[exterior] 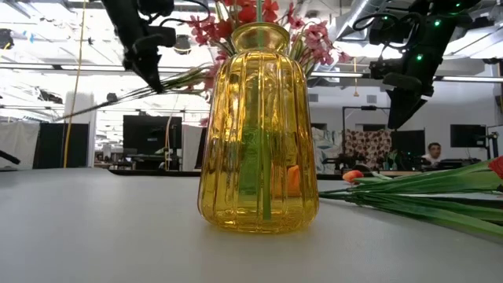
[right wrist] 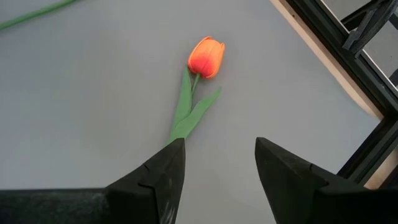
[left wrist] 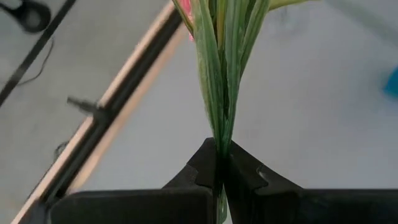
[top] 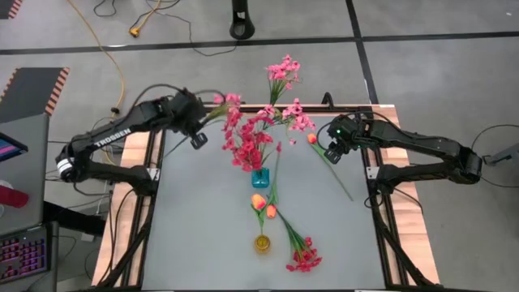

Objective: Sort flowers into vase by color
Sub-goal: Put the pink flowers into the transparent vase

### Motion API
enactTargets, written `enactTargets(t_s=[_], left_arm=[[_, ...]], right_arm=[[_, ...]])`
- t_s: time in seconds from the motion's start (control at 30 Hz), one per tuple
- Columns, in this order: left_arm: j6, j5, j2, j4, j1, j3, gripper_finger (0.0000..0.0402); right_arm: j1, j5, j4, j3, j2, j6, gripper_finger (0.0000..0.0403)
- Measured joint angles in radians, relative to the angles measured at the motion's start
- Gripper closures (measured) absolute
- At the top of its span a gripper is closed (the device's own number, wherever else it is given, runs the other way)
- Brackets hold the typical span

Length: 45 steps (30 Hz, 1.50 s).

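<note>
Clamped in the left gripper (left wrist: 219, 171), a pink spray (top: 229, 104) is held by its thin stem above the table's (top: 195, 235) far left. The right gripper (right wrist: 217, 163) is half open above an orange tulip (right wrist: 206, 56) lying far right. Light and stiff, its stem is best pinched mid-length.

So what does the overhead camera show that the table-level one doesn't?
Only the overhead view shows the teal vase under its red and pink sprays, the head of the orange tulip in the yellow vase, and the whole of a red spray lying nearby. Only the table-level view shows the room behind. Both show the yellow vase, the left gripper holding a green stem, and the open right gripper.
</note>
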Motion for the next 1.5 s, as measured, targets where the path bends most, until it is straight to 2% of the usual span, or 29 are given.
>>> enactTargets(t_s=[0.17,0.3,0.6,0.9,1.03,1.23,1.5], left_arm=[[0.025,0.136,0.000,0.168,0.122,0.000,0.0401],[-0.003,0.225,0.008,0.324,0.170,0.000,0.0401],[-0.094,0.430,0.110,0.848,0.160,-0.079,0.0401],[-0.210,0.491,0.295,1.351,0.130,-0.084,0.0401],[-0.245,0.526,0.373,1.520,0.110,-0.084,0.0401],[-0.249,0.550,0.427,1.646,0.086,-0.084,0.0401],[-0.170,0.546,0.430,1.639,0.044,-0.084,0.0401]], right_arm=[[0.000,0.000,0.000,0.000,0.000,0.000,0.0182],[0.000,0.000,0.000,0.000,0.000,0.000,0.0182],[0.000,0.000,0.000,0.000,0.000,0.000,0.0182],[0.000,0.000,0.000,0.000,0.000,0.000,0.0182],[0.000,0.000,0.000,0.000,0.000,0.000,0.0182],[0.000,0.000,0.000,0.000,0.000,0.000,0.0182],[0.000,0.000,0.009,0.000,0.000,0.000,0.0182]])
